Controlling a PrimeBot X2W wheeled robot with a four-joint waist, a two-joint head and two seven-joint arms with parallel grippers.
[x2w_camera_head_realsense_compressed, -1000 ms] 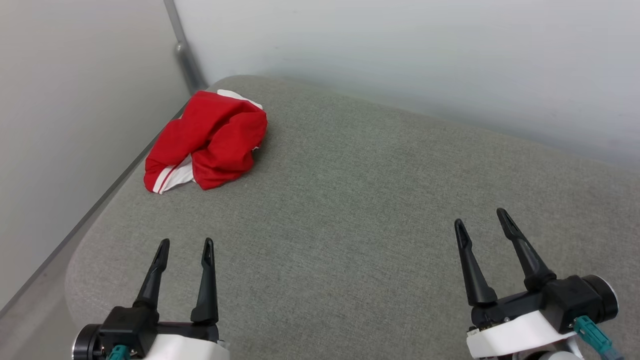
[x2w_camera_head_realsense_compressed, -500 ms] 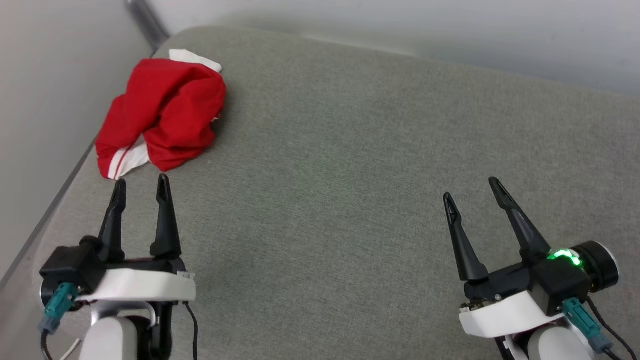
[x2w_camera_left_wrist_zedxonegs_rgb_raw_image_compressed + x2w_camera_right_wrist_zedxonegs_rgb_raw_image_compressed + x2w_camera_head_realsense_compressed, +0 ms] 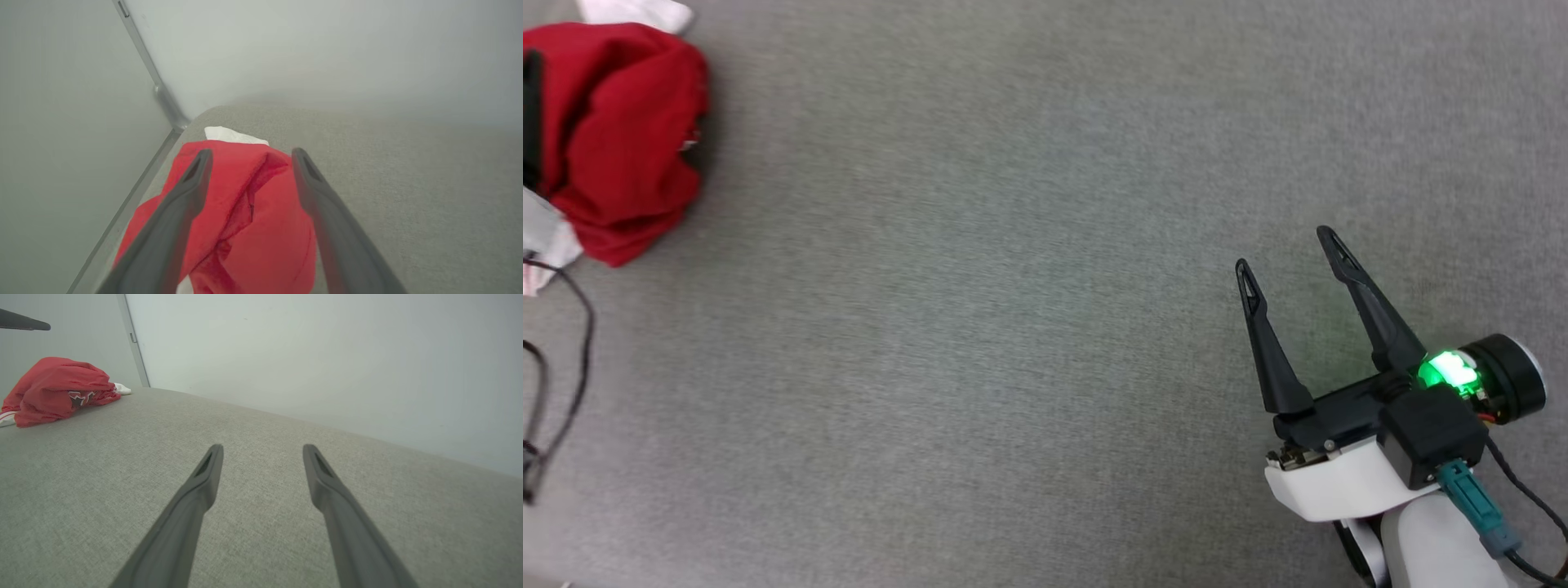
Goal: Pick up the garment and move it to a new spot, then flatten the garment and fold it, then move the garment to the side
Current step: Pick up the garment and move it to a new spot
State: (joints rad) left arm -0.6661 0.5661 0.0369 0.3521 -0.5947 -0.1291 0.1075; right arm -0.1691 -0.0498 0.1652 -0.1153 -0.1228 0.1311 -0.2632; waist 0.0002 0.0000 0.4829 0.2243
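While the garment (image 3: 621, 147) lay bunched and not yet lifted at the grey padded surface's (image 3: 1013, 327) left corner, the left claw (image 3: 249, 157) hung over it, fingers apart. The right claw (image 3: 1282, 249), also apart, was well away. Every step was left to do.

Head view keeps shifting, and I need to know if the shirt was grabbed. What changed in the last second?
The left tool reached forward to the shirt and now stands open over it, nothing gripped. The head view tipped down too. Unchanged: the shirt lies crumpled in place, and the right tool is open above the cushion.
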